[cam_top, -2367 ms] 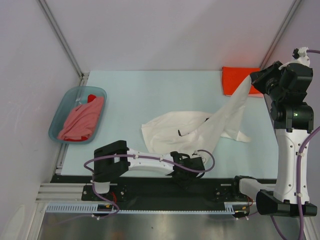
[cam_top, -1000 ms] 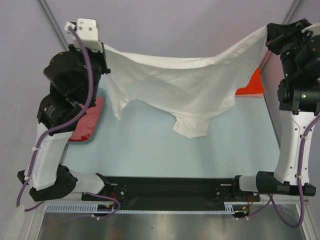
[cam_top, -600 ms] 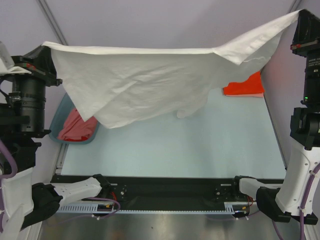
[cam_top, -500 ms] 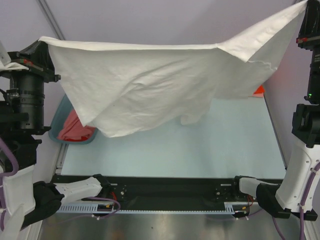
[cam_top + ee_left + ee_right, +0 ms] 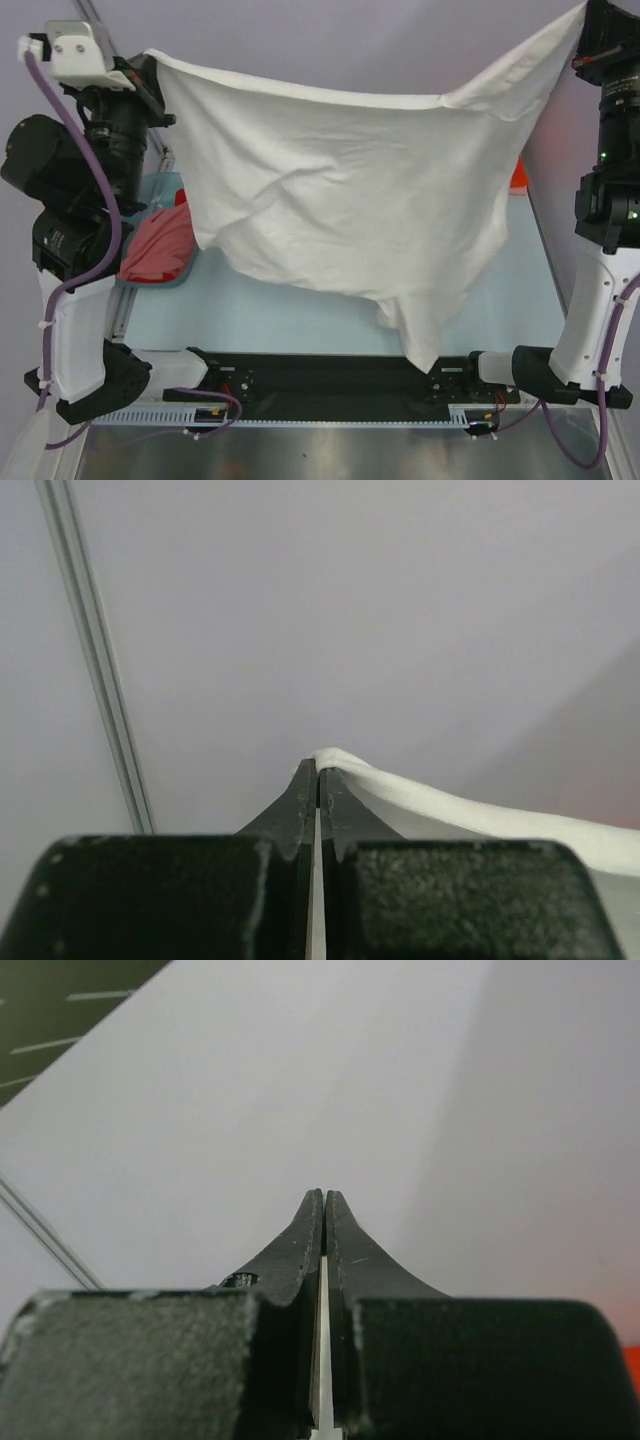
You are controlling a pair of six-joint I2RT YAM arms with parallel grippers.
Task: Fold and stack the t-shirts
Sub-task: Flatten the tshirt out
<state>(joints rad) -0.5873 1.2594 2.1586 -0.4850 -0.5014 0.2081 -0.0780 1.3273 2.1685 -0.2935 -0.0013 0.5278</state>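
Observation:
The large white t-shirt hangs spread in the air between both arms, high above the table. My left gripper is shut on its left top corner; the cloth edge shows at the closed fingertips in the left wrist view. My right gripper is shut on the right top corner, with a thin strip of white cloth between the jaws. A corner of the shirt hangs down near the table's front edge. The orange-red t-shirt is mostly hidden behind the white one. Pink and red t-shirts lie in the basin.
The blue-grey plastic basin stands at the table's left edge, partly behind my left arm. The pale blue table surface shows below the hanging shirt. Enclosure walls rise behind and at both sides.
Both arms have lifted the white t-shirt off the table and spread it wide. In the last half second the left gripper moved up and inward, and the shirt now hangs lower toward the front.

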